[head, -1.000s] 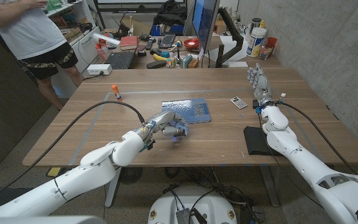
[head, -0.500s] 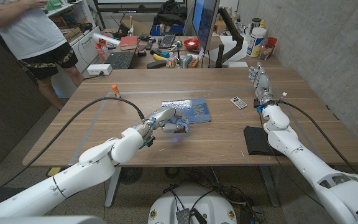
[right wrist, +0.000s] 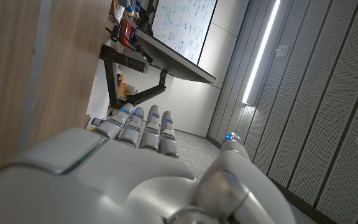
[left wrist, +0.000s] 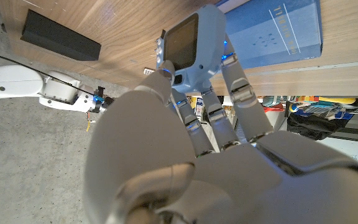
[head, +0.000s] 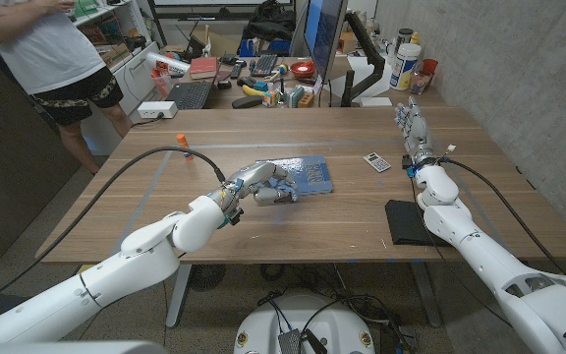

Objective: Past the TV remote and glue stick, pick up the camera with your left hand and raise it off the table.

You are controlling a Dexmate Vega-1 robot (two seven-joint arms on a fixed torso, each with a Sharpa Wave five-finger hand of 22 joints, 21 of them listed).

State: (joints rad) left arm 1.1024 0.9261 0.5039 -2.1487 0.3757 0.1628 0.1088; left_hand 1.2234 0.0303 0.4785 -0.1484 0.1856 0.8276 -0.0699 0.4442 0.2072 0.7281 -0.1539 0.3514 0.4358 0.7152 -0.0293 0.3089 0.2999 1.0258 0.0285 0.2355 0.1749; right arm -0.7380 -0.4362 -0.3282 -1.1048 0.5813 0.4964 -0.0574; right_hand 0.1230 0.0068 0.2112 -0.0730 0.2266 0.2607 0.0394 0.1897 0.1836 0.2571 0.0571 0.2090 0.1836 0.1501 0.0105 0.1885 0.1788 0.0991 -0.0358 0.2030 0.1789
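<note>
My left hand (head: 254, 180) grips a small pale-blue camera (head: 279, 193) between thumb and fingers, a little above the wood at the near edge of a blue book (head: 309, 173). A faint shadow lies on the table under the camera. In the left wrist view the camera (left wrist: 191, 43) shows its dark screen, with the left hand (left wrist: 185, 143) wrapped round its lower part. The orange-capped glue stick (head: 183, 145) stands at the far left. A black oblong object (head: 406, 222) lies near my right forearm. My right hand (head: 411, 128) stands with straight fingers near the table's right edge, holding nothing.
A small calculator (head: 376, 162) lies right of the book. Behind the table a cluttered desk carries a laptop (head: 190, 93) and a monitor. A person (head: 47, 49) stands at the far left. The black object (left wrist: 61, 40) and book (left wrist: 278, 31) also appear in the left wrist view.
My left hand has risen and shifted slightly toward the book, carrying the camera off the table. The right arm has stayed put.
</note>
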